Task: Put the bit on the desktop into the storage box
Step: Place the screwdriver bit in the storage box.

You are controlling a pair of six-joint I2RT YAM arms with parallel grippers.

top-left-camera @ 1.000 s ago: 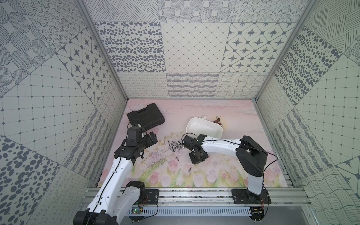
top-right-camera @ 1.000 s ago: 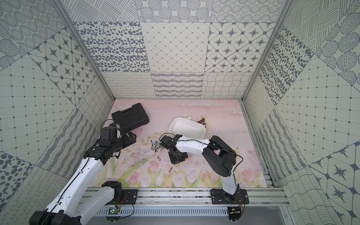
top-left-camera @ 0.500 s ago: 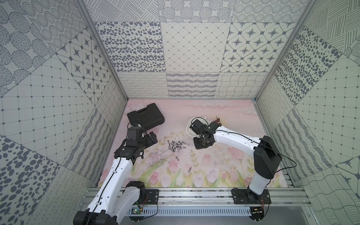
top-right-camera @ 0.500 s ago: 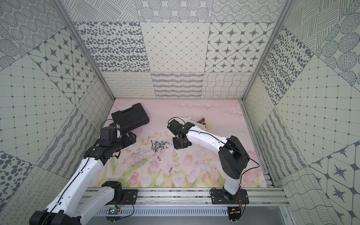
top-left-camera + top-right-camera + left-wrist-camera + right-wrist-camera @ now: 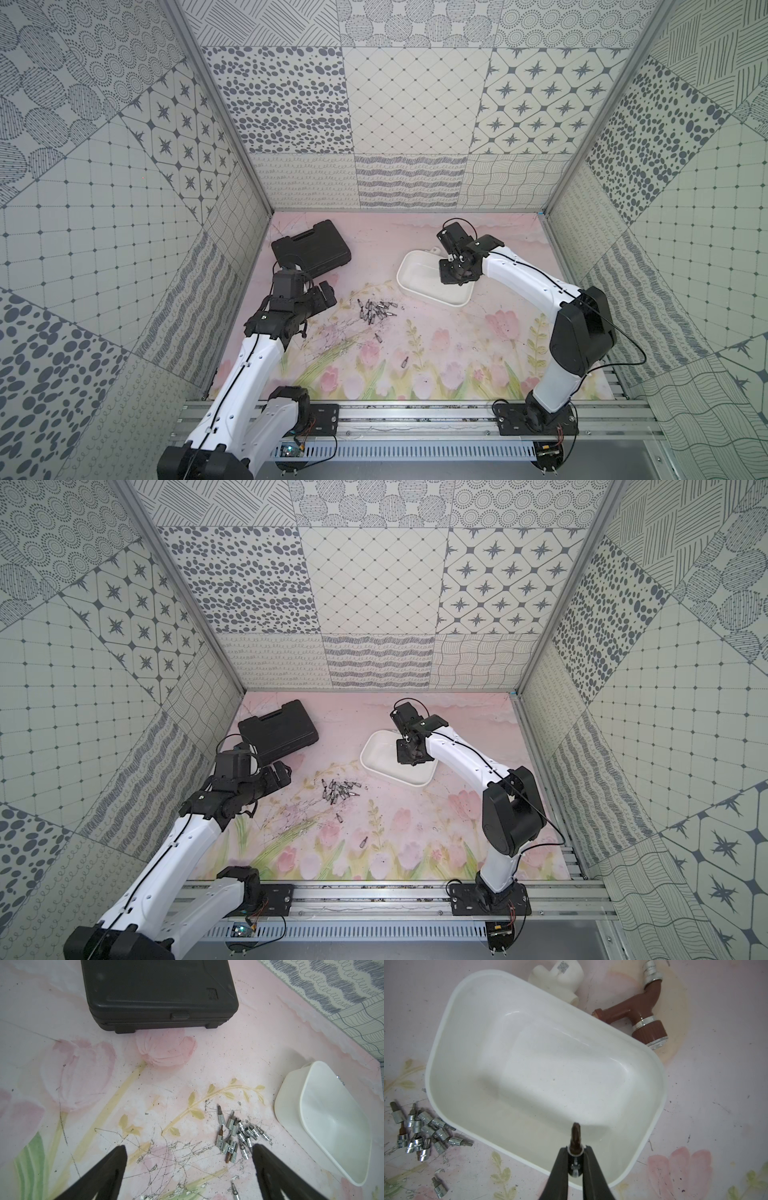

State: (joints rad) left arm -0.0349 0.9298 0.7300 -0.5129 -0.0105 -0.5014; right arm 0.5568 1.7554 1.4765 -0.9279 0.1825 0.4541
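Note:
The white storage box (image 5: 419, 279) (image 5: 379, 759) stands at the back right of the pink tulip desktop (image 5: 457, 345). My right gripper (image 5: 575, 1150) (image 5: 455, 277) hangs over the box's near end, shut on a bit (image 5: 575, 1136) whose rusty tip points out past the fingertips. The box's inside (image 5: 550, 1064) holds nothing. A pile of several chrome bits (image 5: 376, 311) (image 5: 341, 791) (image 5: 236, 1136) lies left of the box. Two loose bits (image 5: 378, 337) (image 5: 404, 360) lie nearer the front. My left gripper (image 5: 188, 1153) (image 5: 325, 291) stays open above the desktop, left of the pile.
A black tool case (image 5: 311, 248) (image 5: 158, 991) lies closed at the back left. Behind the box lie a brown pipe fitting with chrome ends (image 5: 641, 1014) and a white plastic fitting (image 5: 560, 974). Patterned walls close in three sides.
My right arm has lifted from the desktop beside the pile and swung back and right to above the storage box, carrying the bit. The left arm has not moved.

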